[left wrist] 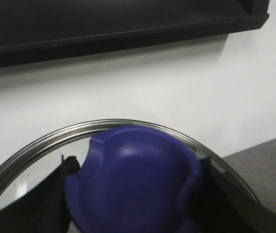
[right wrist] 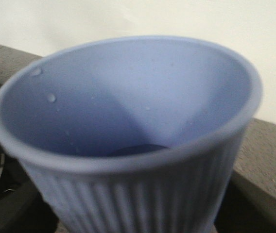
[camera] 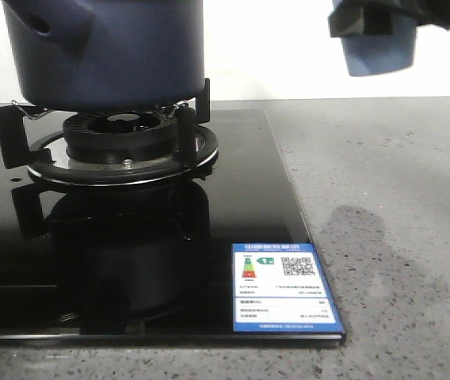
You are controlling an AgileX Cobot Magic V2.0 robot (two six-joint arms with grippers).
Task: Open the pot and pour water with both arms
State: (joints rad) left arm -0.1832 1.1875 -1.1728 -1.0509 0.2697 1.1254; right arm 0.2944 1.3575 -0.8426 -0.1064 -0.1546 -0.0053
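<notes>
The dark navy pot [camera: 106, 55] stands on the gas burner [camera: 122, 131] at the top left of the front view, its top cut off by the frame. In the left wrist view my left gripper [left wrist: 137, 204] is shut on the blue knob [left wrist: 133, 184] of a steel-rimmed glass lid [left wrist: 45, 141], held up against the white wall. My right gripper [camera: 360, 20] is shut on a pale blue ribbed cup [camera: 375, 51], high in the air to the right of the pot. Drops cling to the inner wall of the cup [right wrist: 128, 97].
A black glass cooktop [camera: 130, 261] carries the burner and has a blue energy label [camera: 287, 289] at its front right corner. Grey speckled countertop [camera: 399, 237] lies to the right. A white wall stands behind.
</notes>
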